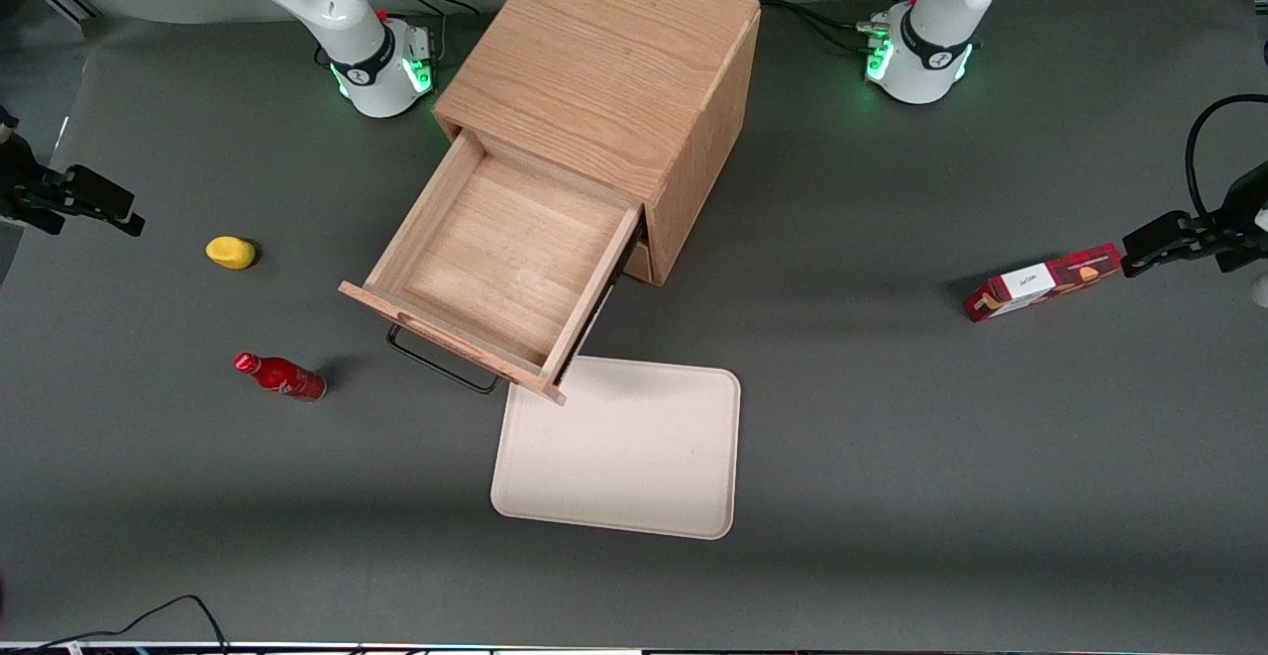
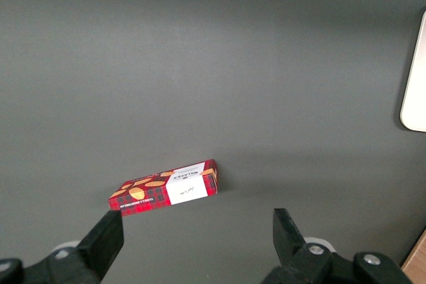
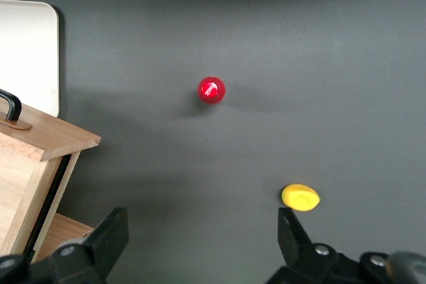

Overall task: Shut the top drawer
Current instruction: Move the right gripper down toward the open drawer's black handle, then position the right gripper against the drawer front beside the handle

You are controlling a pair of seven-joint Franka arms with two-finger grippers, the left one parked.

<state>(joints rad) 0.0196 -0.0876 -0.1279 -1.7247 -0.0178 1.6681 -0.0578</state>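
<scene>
The top drawer (image 1: 495, 264) is pulled far out of the wooden cabinet (image 1: 614, 70). It sticks out toward the front camera. It is a shallow box of light wood, and nothing lies inside it. Its black wire handle (image 1: 436, 363) hangs on the flat front. One front corner of the drawer reaches over the edge of a cream tray (image 1: 634, 457). The tray lies flat on the dark gray table (image 1: 892, 417), nearer to the front camera than the cabinet.

The gripper (image 1: 94, 201) is up in the air at the working arm's end of the table, well apart from the drawer. Its two black fingers (image 3: 110, 237) are spread wide, and there is nothing between them. It touches nothing.

A small yellow thing (image 1: 231, 252) lies on the table near the gripper, between it and the drawer. It looks soft and round, a bit like a lemon. A red bottle (image 1: 280, 377) stands nearer to the front camera than the yellow thing, and the two are apart. From the right wrist view the bottle's red cap (image 3: 212, 90) looks like a round dot.

A red plaid box (image 1: 1043, 282) of cookies lies flat toward the parked arm's end of the table, well apart from the cabinet and the tray.
</scene>
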